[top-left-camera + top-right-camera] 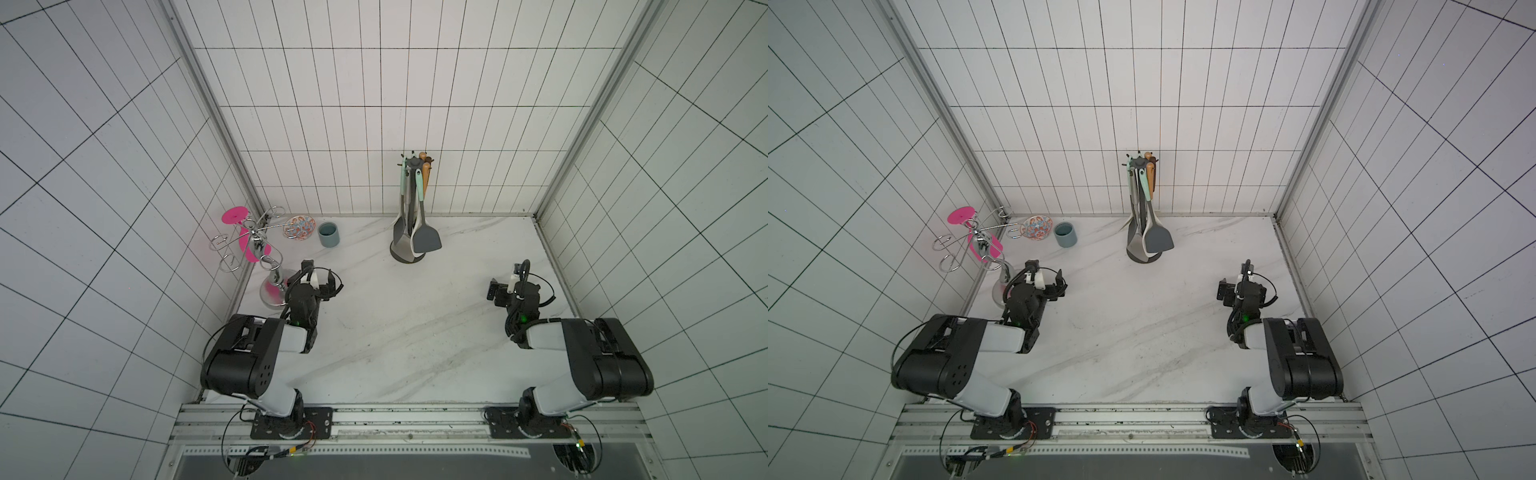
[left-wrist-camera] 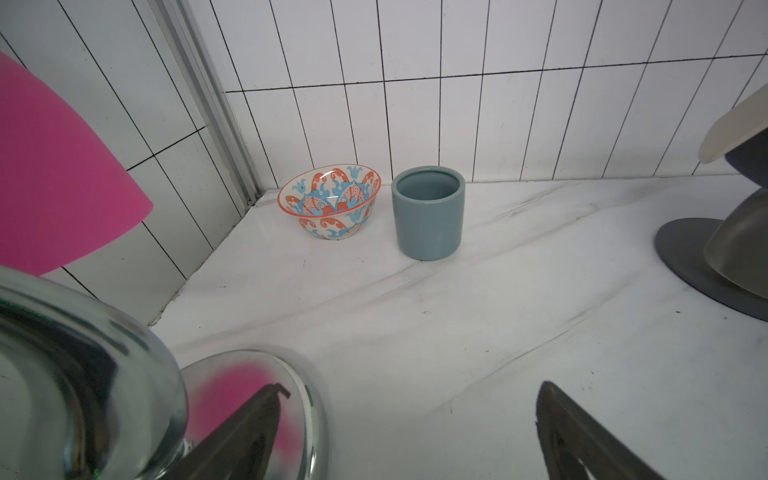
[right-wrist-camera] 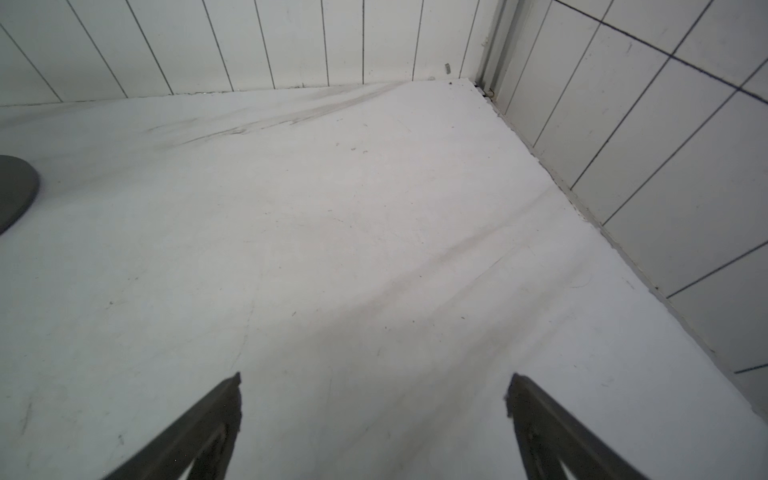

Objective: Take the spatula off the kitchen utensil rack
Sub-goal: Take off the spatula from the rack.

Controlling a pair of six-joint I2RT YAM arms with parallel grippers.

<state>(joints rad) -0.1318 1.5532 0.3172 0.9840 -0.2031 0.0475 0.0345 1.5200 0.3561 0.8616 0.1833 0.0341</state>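
The kitchen utensil rack [image 1: 408, 254] [image 1: 1143, 257] stands at the back middle of the marble counter, a dark grey pole with a hook crown. Several utensils hang from it. The spatula [image 1: 427, 239] [image 1: 1158, 240] has a dark grey blade and hangs at the front right, its mint handle on a hook. My left gripper [image 1: 318, 276] [image 1: 1046, 277] [image 2: 415, 388] is open and empty, low at the left. My right gripper [image 1: 505, 280] [image 1: 1235, 279] [image 3: 376, 377] is open and empty at the right. Both are well in front of the rack. Its base edge [image 2: 681, 257] [image 3: 12, 191] shows in both wrist views.
A shiny chrome stand [image 1: 253, 245] [image 1: 982, 245] with wire loops and a pink glass [image 1: 235, 216] stands just left of my left gripper; its base [image 2: 257, 415] lies under one fingertip. A patterned bowl [image 1: 299, 227] [image 2: 330, 201] and blue-grey cup [image 1: 328, 235] [image 2: 428, 212] sit back left. Tiled walls close three sides.
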